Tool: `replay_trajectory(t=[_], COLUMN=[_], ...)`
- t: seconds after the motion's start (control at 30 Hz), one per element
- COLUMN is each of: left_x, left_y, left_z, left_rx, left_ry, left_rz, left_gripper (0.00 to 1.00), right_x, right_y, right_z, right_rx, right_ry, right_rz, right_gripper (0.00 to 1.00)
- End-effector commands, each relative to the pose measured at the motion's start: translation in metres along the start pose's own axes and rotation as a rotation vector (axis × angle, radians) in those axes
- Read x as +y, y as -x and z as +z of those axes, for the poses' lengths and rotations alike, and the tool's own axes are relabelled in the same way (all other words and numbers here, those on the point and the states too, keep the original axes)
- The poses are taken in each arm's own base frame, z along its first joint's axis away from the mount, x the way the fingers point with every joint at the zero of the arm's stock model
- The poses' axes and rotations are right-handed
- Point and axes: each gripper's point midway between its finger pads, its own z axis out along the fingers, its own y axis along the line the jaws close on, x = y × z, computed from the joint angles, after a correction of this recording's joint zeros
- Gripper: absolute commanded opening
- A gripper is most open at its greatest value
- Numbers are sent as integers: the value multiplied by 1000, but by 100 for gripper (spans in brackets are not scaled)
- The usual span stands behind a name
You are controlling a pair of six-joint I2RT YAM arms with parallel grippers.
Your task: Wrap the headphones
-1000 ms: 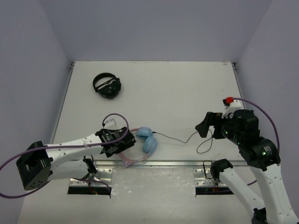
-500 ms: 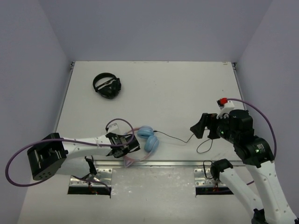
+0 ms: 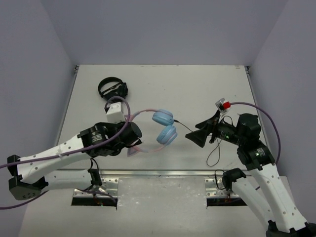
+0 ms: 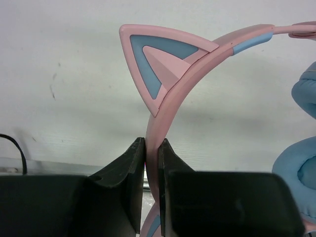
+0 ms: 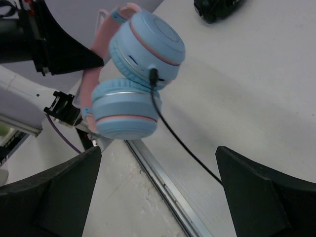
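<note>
The over-ear headphones with light-blue round ear cups and a thin pink cat-ear headband [image 3: 165, 127] sit near the middle of the white table [image 3: 197, 89], toward its near half, and appear to be held clear of the surface. The two cups are stacked close together, with the headband arching from them toward the left arm. The left gripper [image 4: 152, 148] has its jaws pressed together on the headband just below one pink-and-blue cat ear, with both pads flat against the band. The long thin black cable [image 5: 170, 129] plugs into the underside of the farther cup, drops past the nearer cup and trails across the table toward the right arm, so its long axis runs roughly left to right. The right gripper [image 3: 195, 136] is spread wide and holds nothing; it points at the cups from just beside them, with the cable passing between and below its fingers. The right arm is therefore the nearer one for taking the cable. A second, all-black pair of headphones [image 3: 112, 89] lies well apart at the far left.
</note>
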Motion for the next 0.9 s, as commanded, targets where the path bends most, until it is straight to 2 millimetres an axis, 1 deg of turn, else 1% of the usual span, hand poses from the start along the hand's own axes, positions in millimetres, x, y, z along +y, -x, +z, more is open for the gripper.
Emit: replay_trajectory(t=[0.0, 0.03, 0.07, 0.1, 0.13, 0.17, 0.2, 0.27, 0.3, 0.37, 0.43, 0.47, 0.53, 0.57, 0.63, 0.67, 0.73, 0.77, 0.8, 0.83, 0.87], left_x=[6, 3, -1, -3, -5, -7, -7, -6, -7, -7, -12, -14, -21, -24, -32, -35, -41, -43, -47, -49, -49], left_y=[51, 66, 73, 86, 93, 105, 111, 124, 133, 146, 151, 157, 161, 164, 169, 173, 179, 184, 187, 189, 195], left_z=[-31, -43, -51, -63, -71, -82, -88, -99, -107, -116, -120, -124, -126, -129, -133, -138, -144, -150, -152, -155, -161], left_rx=[-130, -152, -162, -178, -191, -211, -223, -249, -267, -292, -301, -311, -317, -318, -325, -326, -331, -334, -334, -336, -343], left_ry=[-43, -83, -116, -158, -184, -214, -231, -259, -277, -288, -293, -304, -315, -328, -350, -370, -394, -417, -425, -432, -445], left_rz=[85, 88, 81, 68, 53, 22, 20, -4, -18, -37, -30, -33, -33, -40, -47, -65, -90, -109, -117, -128, -148], left_gripper=[0, 0, 0, 0, 0, 0, 0, 0, 0, 0, 0, 0, 0, 1, 0, 0, 0, 0, 1, 0, 0], right_x=[11, 8, 6, 0, -1, -1, 0, 6, 9, 9, 9, 13, 18, 20, 26, 26, 18, 13, 9, 10, 7], right_y=[36, 39, 45, 47, 49, 47, 45, 42, 37, 34, 27, 32, 33, 34, 38, 41, 48, 51, 52, 55, 51], right_z=[3, 4, 5, 8, 9, 14, 16, 21, 23, 26, 26, 26, 26, 26, 28, 30, 37, 40, 43, 44, 50], right_rx=[-107, -119, -132, -126, -125, -104, -89, -75, -59, -69, -80, -112, -145, -150, -170, -175, -190, -198, -199, -204, -175], right_ry=[62, 42, 30, 11, 10, 30, 52, 106, 143, 158, 176, 197, 240, 254, 298, 303, 271, 248, 231, 242, 254], right_rz=[-171, -188, -211, -230, -235, -232, -224, -203, -192, -165, -158, -161, -180, -163, -181, -177, -177, -193, -192, -205, -183], right_gripper=[99, 99, 99, 99, 99, 99, 99, 93, 89, 80, 78, 75, 74, 74, 73, 73, 76, 76, 76, 72, 68])
